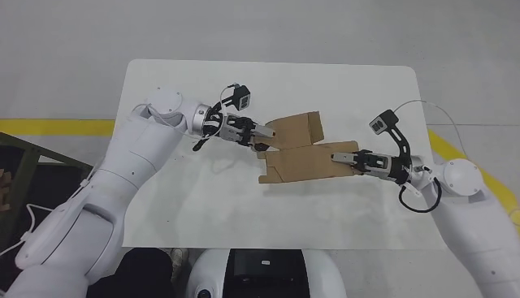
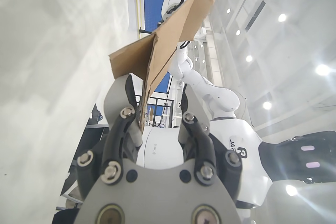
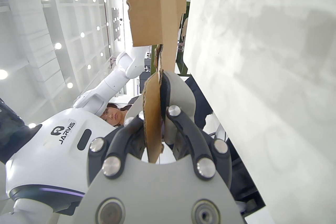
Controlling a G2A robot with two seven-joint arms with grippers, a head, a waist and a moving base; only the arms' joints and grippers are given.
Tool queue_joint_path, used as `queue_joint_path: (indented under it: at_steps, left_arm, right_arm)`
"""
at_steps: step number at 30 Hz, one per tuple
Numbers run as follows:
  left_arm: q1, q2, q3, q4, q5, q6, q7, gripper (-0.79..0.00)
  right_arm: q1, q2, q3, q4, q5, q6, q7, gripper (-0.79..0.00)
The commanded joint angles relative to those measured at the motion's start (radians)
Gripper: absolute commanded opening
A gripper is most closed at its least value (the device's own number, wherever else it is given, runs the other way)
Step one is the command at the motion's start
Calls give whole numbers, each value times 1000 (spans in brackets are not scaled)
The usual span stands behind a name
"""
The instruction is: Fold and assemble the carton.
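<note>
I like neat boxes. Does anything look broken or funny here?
Yes. The carton has a ragged, torn-looking edge just beyond the right tool, which pinches it. Clean cardboard would have a straight edge there. Nothing else stands out.

Top view is evenly bright under diffuse overhead light. The white counter (image 1: 341, 209) is close to washed out, and shadows on it are soft and faint. Left wrist view: rows of ceiling lights (image 2: 282, 17) glare, and one spot (image 2: 290, 190) throws streaks of flare. Right wrist view: round lamps (image 3: 58, 46) bloom against white walls, and the carton (image 3: 155, 12) face is evenly lit. Both wrist views bend straight lines strongly toward the edges.
</note>
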Motion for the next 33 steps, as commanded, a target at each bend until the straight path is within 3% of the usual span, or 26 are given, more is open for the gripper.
queue_joint_path:
  at_steps: [1,7,14,16,17,20,21,23,24,33]
  left_arm:
    - [1,-2,-3,5,-1,-1,2,-520]
    - [0,-8,-10,15,5,0,3,-628]
    - [1,-14,-20,25,10,4,2,-643]
    - [2,-15,-22,26,12,4,1,-702]
    - [2,-15,-23,26,13,5,1,-785]
    - [4,-17,-28,27,15,6,2,-785]
    - [4,-18,-29,26,16,7,2,-785]
    - [5,-19,-32,25,19,5,2,-785]
    - [5,-19,-34,24,21,6,2,-785]
    - [10,-12,-66,-2,36,-32,-23,-785]
  right_arm:
    - [-1,0,3,-4,-1,1,0,-785]
    - [-3,-1,7,-9,-9,5,6,-785]
    - [-7,-2,9,-12,-14,8,8,-785]
    - [-6,-3,9,-14,-17,7,8,-785]
    - [-7,-3,9,-14,-17,8,8,-785]
    - [-6,-4,10,-17,-21,7,5,-785]
    - [-6,-4,11,-19,-22,8,4,-693]
    - [-6,-4,13,-21,-27,10,2,-363]
    - [-7,-4,15,-21,-30,11,0,0]
    - [-9,1,51,38,-67,-8,-17,0]
